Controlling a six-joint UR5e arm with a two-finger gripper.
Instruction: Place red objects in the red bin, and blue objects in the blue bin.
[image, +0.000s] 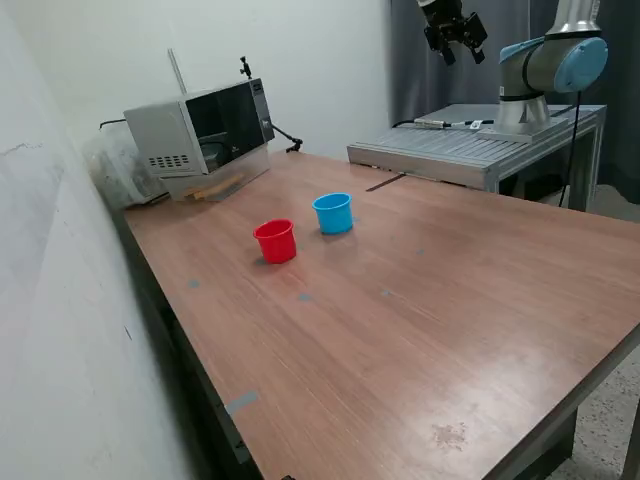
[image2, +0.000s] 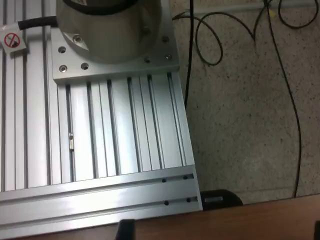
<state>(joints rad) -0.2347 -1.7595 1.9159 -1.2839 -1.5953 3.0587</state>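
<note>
A: Stretching across the exterior view is the wooden worktop (image: 420, 300), with a microwave (image: 205, 130) at its far corner.

B: And the cups?

A: The red bin (image: 275, 241) and blue bin (image: 333, 213) stand upright just beside each other, mid-worktop.

B: The tool?

A: The tool (image: 455, 35) hangs high above the aluminium base (image2: 100, 150), fingers spread, pinching nothing. Cubes: none visible.
</note>
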